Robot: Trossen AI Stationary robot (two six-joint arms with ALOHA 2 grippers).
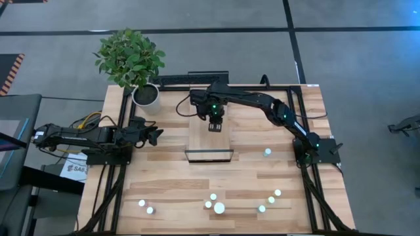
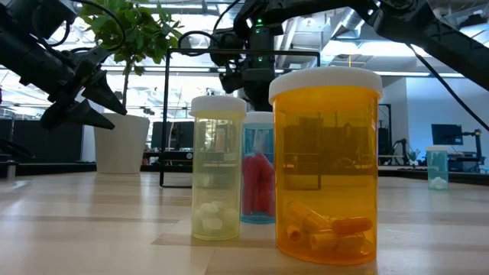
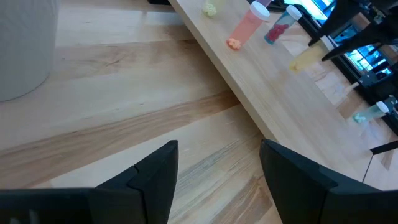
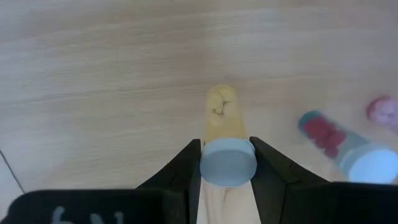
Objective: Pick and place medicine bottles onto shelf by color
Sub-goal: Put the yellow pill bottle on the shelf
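The shelf is a light-wood plank at the table's middle, with a dark frame at its near end. My right gripper hangs over it, shut on a yellow bottle. It also shows in the high view. A teal bottle with red pills and a pink bottle stand on the shelf beside it. Several bottles stand near the table's near edge, and one teal bottle stands right of the shelf. My left gripper is open and empty over the table, left of the shelf. My right gripper pinches the yellow bottle's white cap between its two fingers, one on either side. The fingers come from above, pointing down. The bottle hangs upright below them over the shelf; whether its base touches the plank I cannot tell.
A potted plant in a white pot stands at the far left of the table. In the low view a big orange bottle, a pale yellow bottle and a teal bottle stand close to the near edge.
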